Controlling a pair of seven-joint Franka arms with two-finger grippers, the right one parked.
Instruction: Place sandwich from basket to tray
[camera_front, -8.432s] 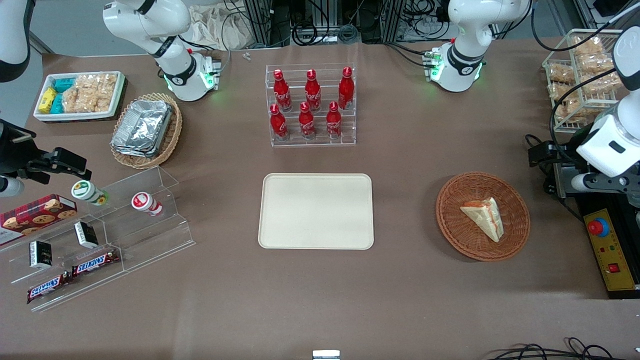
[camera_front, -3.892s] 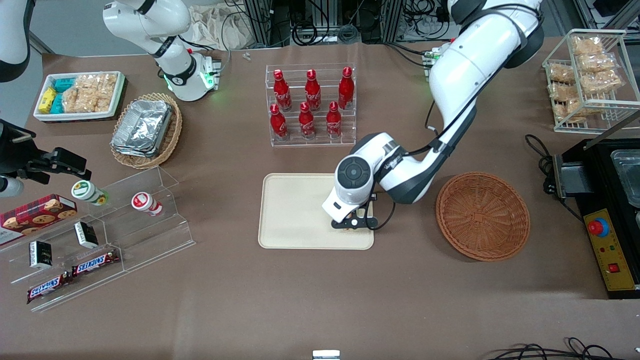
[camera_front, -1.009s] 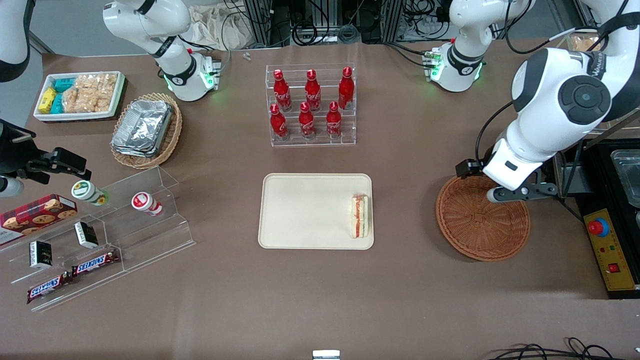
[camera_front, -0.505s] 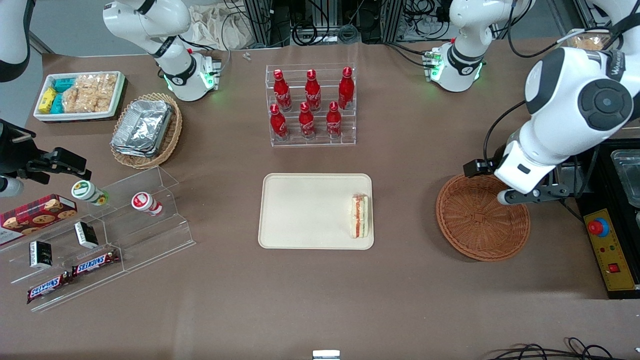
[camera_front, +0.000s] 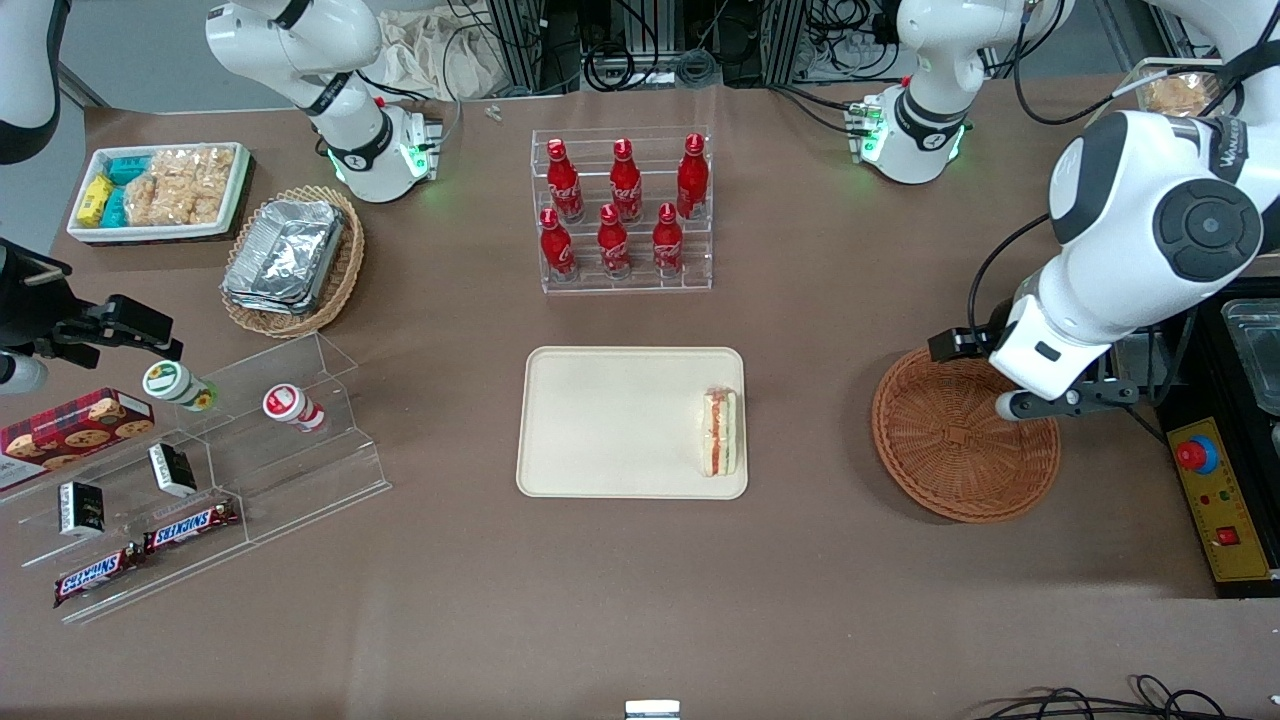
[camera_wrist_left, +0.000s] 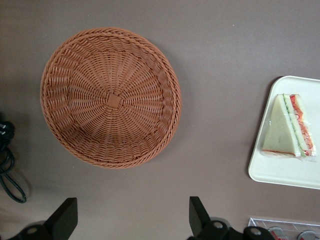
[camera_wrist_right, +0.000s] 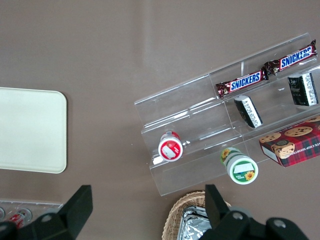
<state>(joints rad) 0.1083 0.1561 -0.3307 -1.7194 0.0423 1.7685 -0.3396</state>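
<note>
One sandwich (camera_front: 720, 432) lies at the right edge of the tray (camera_front: 600, 420), centre frame. Right of it sits the bare basket (camera_front: 950, 450) — and above its back rim hovers the gripper (camera_front: 1050, 402), fingers spread, holding nothing.

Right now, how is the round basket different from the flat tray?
The basket is round, orange-brown and woven; the tray is rectangular, cream and smooth. The basket holds nothing; the tray has the sandwich on it, by its rim. The gripper hangs open above the basket, not the tray. Both lie flat on the brown table.
</note>
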